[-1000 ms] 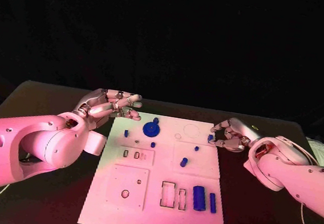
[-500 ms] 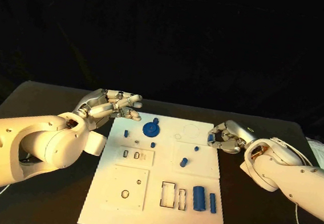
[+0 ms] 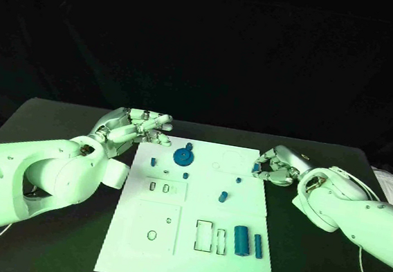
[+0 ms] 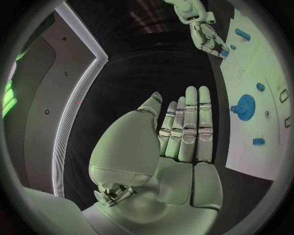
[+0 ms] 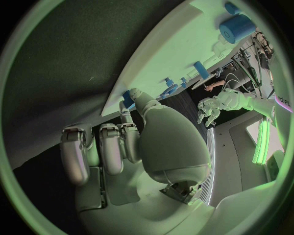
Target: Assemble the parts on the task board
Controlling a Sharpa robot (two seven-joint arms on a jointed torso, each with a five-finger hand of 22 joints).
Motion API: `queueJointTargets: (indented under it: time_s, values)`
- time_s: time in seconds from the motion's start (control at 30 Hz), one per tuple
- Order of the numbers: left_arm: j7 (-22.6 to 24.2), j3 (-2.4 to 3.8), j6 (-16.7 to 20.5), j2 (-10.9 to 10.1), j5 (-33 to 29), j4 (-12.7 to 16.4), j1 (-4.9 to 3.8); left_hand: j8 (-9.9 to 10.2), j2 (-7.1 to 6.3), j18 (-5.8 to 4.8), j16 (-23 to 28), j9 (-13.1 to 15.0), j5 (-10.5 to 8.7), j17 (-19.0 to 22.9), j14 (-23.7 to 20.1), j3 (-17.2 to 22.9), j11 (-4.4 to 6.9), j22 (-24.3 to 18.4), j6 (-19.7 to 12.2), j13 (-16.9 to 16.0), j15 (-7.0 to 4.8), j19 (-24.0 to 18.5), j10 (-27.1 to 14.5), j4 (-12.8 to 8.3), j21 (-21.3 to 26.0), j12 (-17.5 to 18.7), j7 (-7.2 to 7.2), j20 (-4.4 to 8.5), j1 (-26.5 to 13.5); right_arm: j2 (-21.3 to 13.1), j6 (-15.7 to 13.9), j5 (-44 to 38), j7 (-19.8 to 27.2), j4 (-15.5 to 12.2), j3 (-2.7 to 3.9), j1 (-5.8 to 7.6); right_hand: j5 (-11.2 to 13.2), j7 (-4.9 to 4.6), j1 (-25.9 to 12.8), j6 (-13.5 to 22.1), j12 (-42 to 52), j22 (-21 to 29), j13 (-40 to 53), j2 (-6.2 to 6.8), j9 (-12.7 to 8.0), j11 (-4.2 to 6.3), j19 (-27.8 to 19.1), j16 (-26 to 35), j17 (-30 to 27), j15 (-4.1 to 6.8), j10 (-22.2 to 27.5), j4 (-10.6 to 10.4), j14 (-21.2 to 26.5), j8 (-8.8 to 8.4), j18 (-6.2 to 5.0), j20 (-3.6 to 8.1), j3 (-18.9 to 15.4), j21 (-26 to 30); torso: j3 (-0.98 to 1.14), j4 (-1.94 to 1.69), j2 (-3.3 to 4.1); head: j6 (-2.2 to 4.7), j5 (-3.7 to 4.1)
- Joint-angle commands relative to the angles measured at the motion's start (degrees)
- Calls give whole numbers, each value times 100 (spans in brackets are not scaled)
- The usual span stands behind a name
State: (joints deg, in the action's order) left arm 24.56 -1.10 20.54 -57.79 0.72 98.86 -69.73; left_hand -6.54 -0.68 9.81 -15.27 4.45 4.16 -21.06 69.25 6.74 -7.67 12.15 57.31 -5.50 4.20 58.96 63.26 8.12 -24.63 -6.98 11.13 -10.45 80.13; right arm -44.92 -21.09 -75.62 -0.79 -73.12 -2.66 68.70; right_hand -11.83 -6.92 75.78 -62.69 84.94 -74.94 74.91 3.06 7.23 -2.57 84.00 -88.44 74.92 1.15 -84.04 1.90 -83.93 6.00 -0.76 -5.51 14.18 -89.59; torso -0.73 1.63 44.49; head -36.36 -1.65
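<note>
Right hand [image 3: 274,165] is edging closer to the task board [image 3: 189,247], pinching a small blue part [image 3: 255,166] at its far right edge. Left hand [image 3: 138,127] is staying spread, empty, off the far left corner; insertion looks next.

Head camera looking down on task board [image 3: 195,213], wrist cameras close behind hands, sharing it

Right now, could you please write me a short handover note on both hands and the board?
Left hand: open, holding nothing, beside the task board's far left corner.
Right hand: pinching a small blue part at the board's far right edge.
Blue gear sits far centre; two blue cylinders lie near right.
Left: several slots look unfilled; the pinched part isn't placed.
</note>
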Motion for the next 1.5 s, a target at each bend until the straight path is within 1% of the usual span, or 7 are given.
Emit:
queueJointTargets:
  time_s: [0.03,0.53,0.73,0.97,1.1,1.23,1.5]
  values:
    - [24,4,-127,7,-10,6,-6,26,6,55,38,-5,-9,-8,-37,-3,-27,8,-8,-8,17,-25,11,-29,-16,29,45,1,33,6,-38,109,100,-3,-6,-9,20,46,0,-119,44,-1505,1194,-91,51,70,600,-43,1271,62,-363,2,-556,71,76,58,35,-40,1,1,2,-10,-2]
    - [7,4,-147,-2,-10,0,-6,31,20,55,48,-5,-10,-23,-36,10,-28,10,-4,-8,17,-28,15,-38,-18,38,47,1,39,22,-267,406,-101,-117,-5,-5,-183,62,3,-74,26,-1506,1191,-223,66,101,600,-38,1264,110,-362,32,-555,3,76,127,166,-41,2,-7,-1,-27,13]
    - [-3,3,-157,1,-10,-6,-6,31,20,55,48,-5,-10,-23,-36,10,-28,10,-4,-8,17,-28,15,-38,-18,38,47,1,39,-24,-202,595,-307,-481,0,67,-391,8,91,-16,-8,-1506,1175,-303,65,65,600,-30,1248,81,-344,162,-552,-81,76,113,412,-41,-1,-7,-6,-25,6]
    - [-21,3,-178,12,-10,-3,-6,37,20,55,57,-5,-10,-35,-38,19,-28,12,-4,-8,17,-30,16,-53,-19,47,47,1,53,-1,9,787,-821,-1004,5,303,-490,-42,15,48,-71,-1467,1141,-285,56,18,572,-15,1218,44,-311,226,-545,-175,66,79,604,-25,-16,-21,-9,-6,-20]
    - [-29,3,-219,27,-10,-1,-6,43,16,56,66,-5,-9,-46,-40,30,-28,14,-5,-7,17,-33,16,-74,-21,56,47,2,73,164,138,747,-1140,-1200,5,364,-348,-51,-112,59,-71,-1481,1144,-233,57,5,582,-17,1223,28,-313,197,-546,-206,70,61,615,-31,-13,-27,-13,27,-74]
    - [-37,3,-233,27,-10,1,-6,47,14,56,71,-5,-9,-52,-41,36,-28,15,-6,-6,16,-35,15,-85,-22,61,48,3,84,388,177,538,-1351,-1320,0,363,32,-45,-244,49,-72,-1487,1145,-195,64,5,586,-17,1223,23,-314,149,-546,-218,71,50,599,-33,-20,-33,-12,1,-130]
    - [-40,3,-244,33,-10,13,-6,48,14,56,73,-5,-9,-55,-41,38,-29,15,-6,-6,16,-36,16,-88,-22,63,48,3,86,843,220,30,-1627,-1443,-40,275,220,-37,-341,36,-63,-1489,1153,-186,71,10,588,-17,1223,27,-321,94,-547,-221,72,50,573,-34,-27,-51,-8,-71,-298]
